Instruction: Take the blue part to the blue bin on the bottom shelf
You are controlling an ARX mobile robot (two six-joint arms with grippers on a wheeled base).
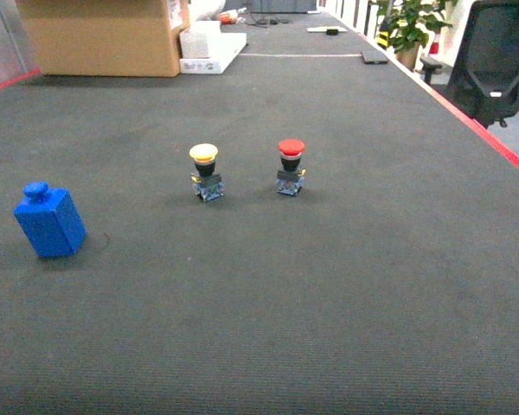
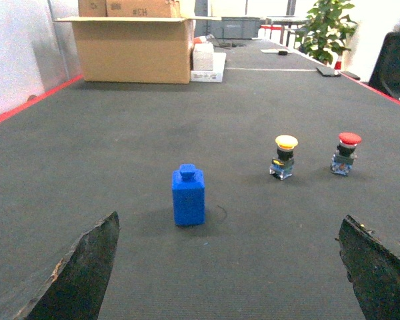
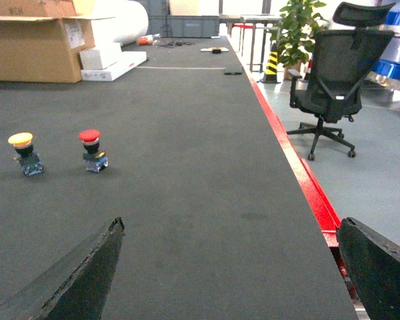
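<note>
The blue part is a small blue block with a knob on top, standing on the dark grey table at the left of the head view. The left wrist view has the blue part straight ahead, a short way beyond my left gripper, which is open with nothing between its dark fingers. My right gripper is open too, over bare table near the right edge. Neither gripper appears in the head view. Blue bins on a shelf are in view at the top right of the right wrist view.
A yellow-capped push button and a red-capped push button stand mid-table. A cardboard box and white boxes sit at the back left. The table's red edge runs along the right, with an office chair beyond.
</note>
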